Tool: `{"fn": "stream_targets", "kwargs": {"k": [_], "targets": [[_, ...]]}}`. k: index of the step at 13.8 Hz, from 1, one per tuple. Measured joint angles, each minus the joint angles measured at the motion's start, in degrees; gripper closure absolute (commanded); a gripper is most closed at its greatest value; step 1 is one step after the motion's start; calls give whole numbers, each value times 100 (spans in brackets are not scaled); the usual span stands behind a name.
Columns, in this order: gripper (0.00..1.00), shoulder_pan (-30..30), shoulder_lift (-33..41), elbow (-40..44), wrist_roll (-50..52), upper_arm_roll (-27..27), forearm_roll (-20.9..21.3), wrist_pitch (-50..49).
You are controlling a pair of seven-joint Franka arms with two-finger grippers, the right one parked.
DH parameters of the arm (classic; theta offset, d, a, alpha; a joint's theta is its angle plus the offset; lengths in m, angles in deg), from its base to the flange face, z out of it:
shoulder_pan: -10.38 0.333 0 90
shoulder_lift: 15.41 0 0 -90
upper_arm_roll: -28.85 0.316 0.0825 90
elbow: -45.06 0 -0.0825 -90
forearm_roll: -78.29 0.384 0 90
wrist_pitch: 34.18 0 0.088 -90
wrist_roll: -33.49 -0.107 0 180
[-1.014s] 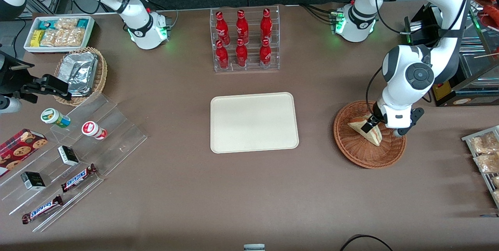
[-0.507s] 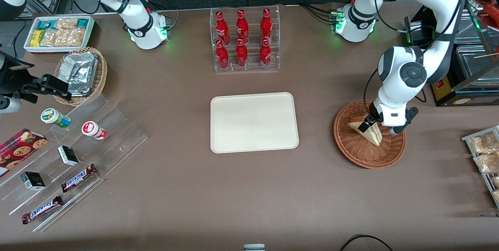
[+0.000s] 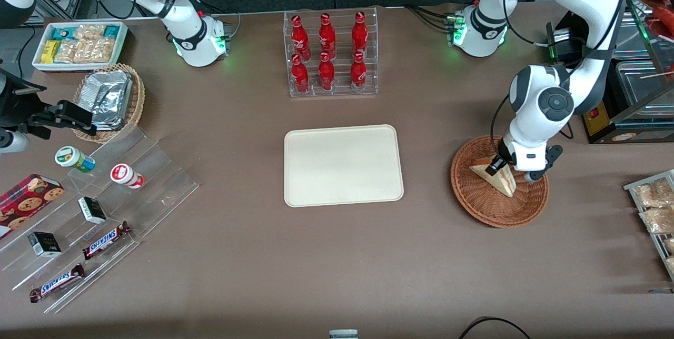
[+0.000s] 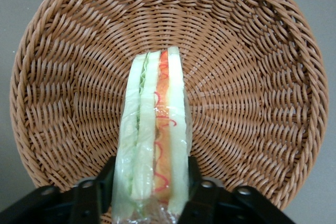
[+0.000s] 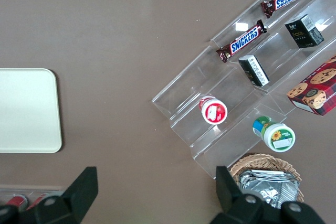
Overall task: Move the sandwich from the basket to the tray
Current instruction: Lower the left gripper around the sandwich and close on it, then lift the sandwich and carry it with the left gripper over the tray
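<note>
The sandwich (image 3: pixel 501 181) (image 4: pixel 155 135), a plastic-wrapped wedge with green, pink and red layers, stands on edge in the reddish-brown wicker basket (image 3: pixel 487 210) (image 4: pixel 252 77) toward the working arm's end of the table. My gripper (image 3: pixel 499 166) (image 4: pixel 151 174) is down in the basket, shut on the sandwich with one black finger pressed against each bread face. The cream-white tray (image 3: pixel 342 165) (image 5: pixel 26 108) lies bare at mid-table, beside the basket.
A clear rack of red bottles (image 3: pixel 330 55) stands farther from the camera than the tray. Toward the parked arm's end are a tan foil-packet basket (image 3: pixel 110 99), a white snack bin (image 3: pixel 79 44) and an acrylic stepped display (image 3: pixel 95 207). A snack rack (image 3: pixel 655 212) sits near the basket.
The working arm's wrist has drawn slightly away from the camera and toward the tray. The gripper stays on the sandwich, which has hardly moved in the basket.
</note>
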Motion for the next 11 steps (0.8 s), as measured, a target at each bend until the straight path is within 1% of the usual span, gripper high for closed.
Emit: {"fn": "stream_targets", "kwargs": {"k": [3,5,8,11], "targets": [[100,-12,70,43,-5,-17,12,-147],[100,-113,163,225,-72,-52,25,-559],[100,-512,267,873,-450,-107,31,-1634],[100,-864,277,1385,-1204,-143,32,-2129]]}}
